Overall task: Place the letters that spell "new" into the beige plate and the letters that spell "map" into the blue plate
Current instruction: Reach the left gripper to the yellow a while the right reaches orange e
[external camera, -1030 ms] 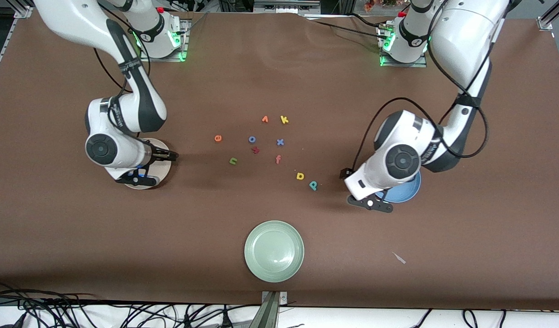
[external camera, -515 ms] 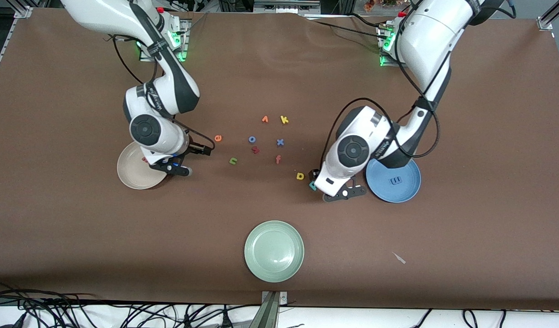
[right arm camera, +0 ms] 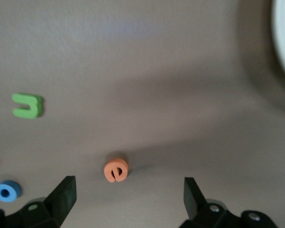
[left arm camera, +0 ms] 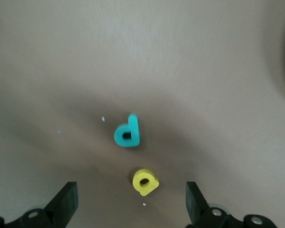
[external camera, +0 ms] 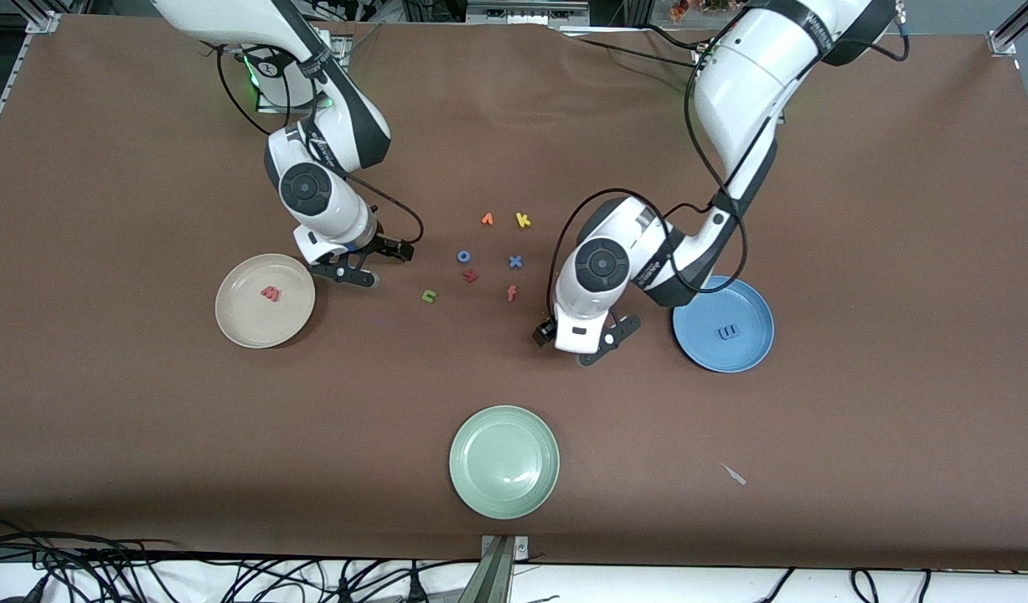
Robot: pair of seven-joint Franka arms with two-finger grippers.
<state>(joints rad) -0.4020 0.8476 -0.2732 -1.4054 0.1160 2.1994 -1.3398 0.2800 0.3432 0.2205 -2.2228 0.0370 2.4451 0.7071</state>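
Bare cloth rings the orange e (right arm camera: 116, 169) and separates teal p (left arm camera: 128, 133) from yellow a (left arm camera: 145, 181) — fingers fit around each.

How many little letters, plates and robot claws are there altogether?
Letters: 12 (w, m, v, k, o, x, dark red one, n, f, e, a, p)
Plates: 3 (beige plate, blue plate, green plate)
Claws: 2 (left claw open over a and p, right claw open over e)
Total: 17
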